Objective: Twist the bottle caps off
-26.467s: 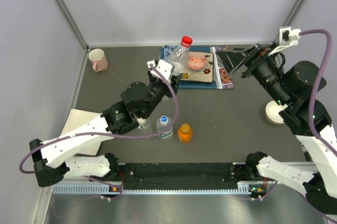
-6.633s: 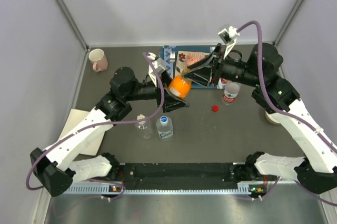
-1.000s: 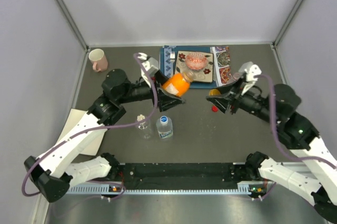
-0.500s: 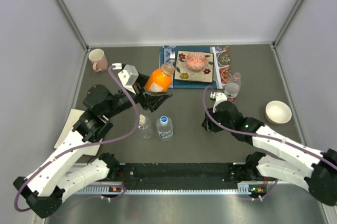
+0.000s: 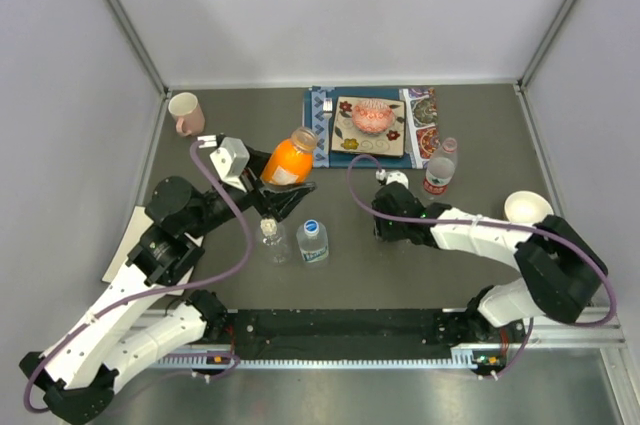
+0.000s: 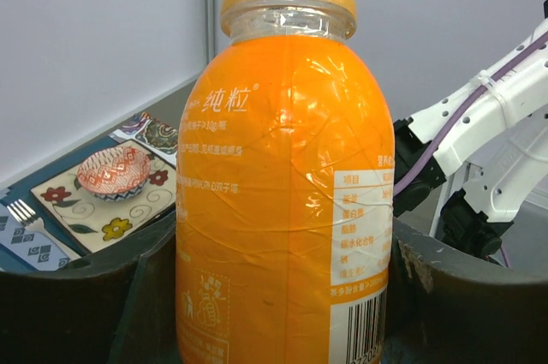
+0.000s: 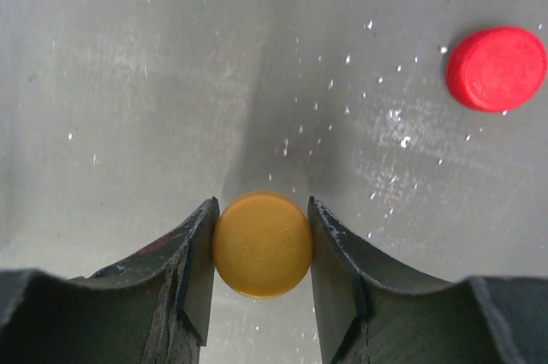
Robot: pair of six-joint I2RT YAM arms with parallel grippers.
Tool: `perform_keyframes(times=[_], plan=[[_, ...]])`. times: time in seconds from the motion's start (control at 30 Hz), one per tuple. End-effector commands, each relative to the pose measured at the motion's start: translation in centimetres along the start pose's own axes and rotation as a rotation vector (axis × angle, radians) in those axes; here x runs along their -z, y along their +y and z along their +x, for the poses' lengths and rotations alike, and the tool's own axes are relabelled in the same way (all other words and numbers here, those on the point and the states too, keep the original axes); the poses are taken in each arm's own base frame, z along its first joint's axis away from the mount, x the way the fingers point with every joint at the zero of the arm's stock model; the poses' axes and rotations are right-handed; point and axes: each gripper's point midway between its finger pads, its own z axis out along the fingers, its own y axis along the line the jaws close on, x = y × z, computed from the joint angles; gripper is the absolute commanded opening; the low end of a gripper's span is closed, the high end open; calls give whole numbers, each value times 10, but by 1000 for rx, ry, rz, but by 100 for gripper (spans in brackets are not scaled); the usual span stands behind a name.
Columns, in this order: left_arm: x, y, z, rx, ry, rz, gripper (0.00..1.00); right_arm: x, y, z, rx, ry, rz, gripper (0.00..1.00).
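The left hand (image 6: 282, 304) was clenched on the orange bottle (image 6: 282, 167), one dark finger pressed against each side of the lower body. There was no cap on it: the clear threaded neck stood bare at the top of the left wrist view, with an orange ring just under it. From above, that bottle (image 5: 287, 160) hung off the table (image 5: 470, 125), left of centre, tipped with its mouth toward the upper right.

Over to the right hand (image 7: 261, 240), which sat low over the table. The orange cap (image 7: 261, 244) was pinched squarely between its two fingers, at the bottom centre of the right wrist view. The red cap (image 7: 496, 68) lay loose on the table at the upper right of that view, well apart from the fingers.

In the top view the right hand (image 5: 385, 213) was just right of centre. The red-label bottle (image 5: 438, 167) stood uncapped up and to its right. Two more bottles stood side by side below the left hand. One was the blue-capped bottle (image 5: 312, 241), the other the plain clear bottle (image 5: 271, 236).
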Motion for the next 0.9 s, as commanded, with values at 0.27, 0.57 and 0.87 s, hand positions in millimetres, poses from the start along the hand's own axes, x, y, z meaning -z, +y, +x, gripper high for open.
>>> perform_keyframes(times=[0.27,0.57,0.87], plan=[[8,8,-1,-39,-29,-52,34,-29,13,-46,-4,-29,65,0],[8,9,0,-46,-28,-57,34,-41,16,-34,-1,31,56,49],[7,10,3,-40,-20,-58,34,-35,18,-37,-1,22,47,61]])
